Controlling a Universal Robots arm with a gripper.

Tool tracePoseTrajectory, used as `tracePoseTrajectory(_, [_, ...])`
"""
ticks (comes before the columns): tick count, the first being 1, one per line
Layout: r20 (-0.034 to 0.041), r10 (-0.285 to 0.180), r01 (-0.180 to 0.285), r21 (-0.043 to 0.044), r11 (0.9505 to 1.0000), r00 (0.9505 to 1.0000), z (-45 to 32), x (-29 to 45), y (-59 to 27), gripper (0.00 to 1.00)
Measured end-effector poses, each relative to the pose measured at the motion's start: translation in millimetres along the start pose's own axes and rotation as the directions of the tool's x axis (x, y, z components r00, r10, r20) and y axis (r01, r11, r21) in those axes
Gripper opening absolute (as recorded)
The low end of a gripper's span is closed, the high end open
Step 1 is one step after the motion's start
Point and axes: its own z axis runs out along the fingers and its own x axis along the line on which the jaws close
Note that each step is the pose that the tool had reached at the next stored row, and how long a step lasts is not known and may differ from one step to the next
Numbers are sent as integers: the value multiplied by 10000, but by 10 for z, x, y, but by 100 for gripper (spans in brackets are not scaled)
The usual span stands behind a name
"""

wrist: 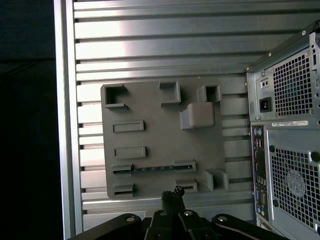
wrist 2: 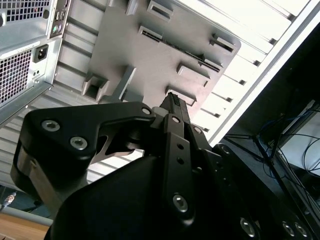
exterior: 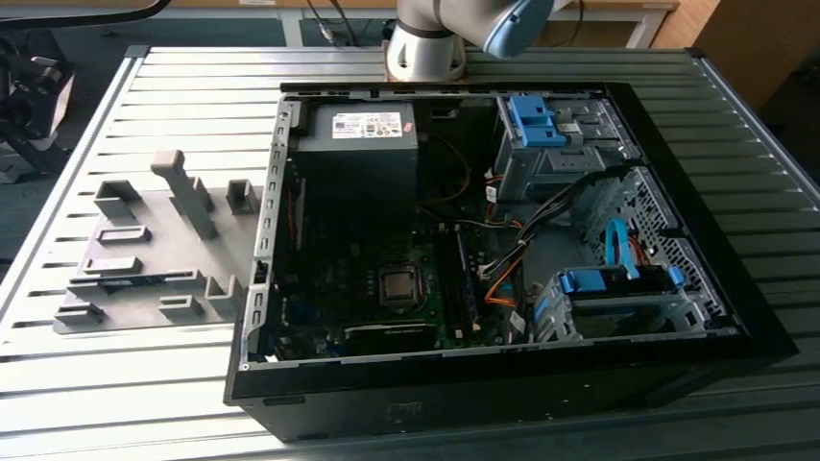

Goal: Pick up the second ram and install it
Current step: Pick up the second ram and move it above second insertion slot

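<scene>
The second ram [wrist: 152,169] is a thin blue-green stick standing on edge in the grey fixture plate [wrist: 150,135], held between two end blocks. The exterior view shows the ram [exterior: 138,279] near the plate's front left, and in the second wrist view the ram [wrist 2: 182,50] is a thin dark line. My gripper [wrist: 172,193] hangs well above the table, over the part of the plate around the ram. Its fingertips [wrist 2: 172,101] are together with nothing between them.
An open black computer case [exterior: 513,240] lies on the slatted metal table [exterior: 192,86], to the exterior view's right of the plate. Its rear panel [wrist: 287,140] stands close to the plate. Grey blocks and a tall post [exterior: 186,192] rise from the plate.
</scene>
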Motion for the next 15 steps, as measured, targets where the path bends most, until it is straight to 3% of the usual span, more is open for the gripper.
tracePoseTrajectory(8, [-5,-95,95,-1,10000,10000,0,1,0,11])
tracePoseTrajectory(15, [-34,-810,810,11,9967,9967,2,1,0,11])
